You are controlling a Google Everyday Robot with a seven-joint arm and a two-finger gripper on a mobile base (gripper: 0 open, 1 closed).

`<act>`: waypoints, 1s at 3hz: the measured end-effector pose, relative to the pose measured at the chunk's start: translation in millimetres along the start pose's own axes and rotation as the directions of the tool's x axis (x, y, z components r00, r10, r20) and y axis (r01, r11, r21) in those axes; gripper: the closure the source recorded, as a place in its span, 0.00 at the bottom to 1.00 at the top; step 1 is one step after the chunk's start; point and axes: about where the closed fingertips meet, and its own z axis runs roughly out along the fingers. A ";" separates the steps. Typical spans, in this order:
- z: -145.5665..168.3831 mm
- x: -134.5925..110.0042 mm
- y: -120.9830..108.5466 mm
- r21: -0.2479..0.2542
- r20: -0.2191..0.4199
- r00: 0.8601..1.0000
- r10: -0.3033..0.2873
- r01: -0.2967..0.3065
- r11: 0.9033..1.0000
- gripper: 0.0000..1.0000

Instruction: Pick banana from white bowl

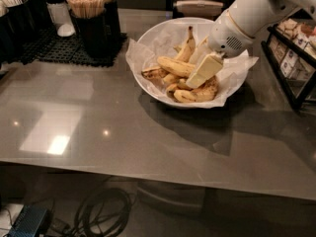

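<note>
The white bowl stands on the grey table, lined with crinkled white paper that sticks out past its rim. It holds several bananas. The banana, long, curved and mostly clean yellow, lies across the top of the pile at the bowl's middle. Browner spotted bananas lie below it. My gripper reaches down from the upper right on a white arm. It is inside the bowl, right beside the banana's right end and over the spotted ones.
A black holder of wooden stir sticks and other dark containers stand on a black mat at the back left. A black rack of packets stands at the right. Cables lie on the floor below the table's front edge.
</note>
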 end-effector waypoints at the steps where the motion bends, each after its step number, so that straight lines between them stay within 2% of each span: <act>1: 0.1 0.6 -0.7 0.000 0.003 1.000 0.002 -0.002 1.000 0.70; 2: 0.2 1.0 -1.1 0.000 0.004 1.000 0.003 -0.003 1.000 0.93; 3: -0.9 1.8 -1.4 0.005 0.008 1.000 0.006 -0.006 1.000 1.00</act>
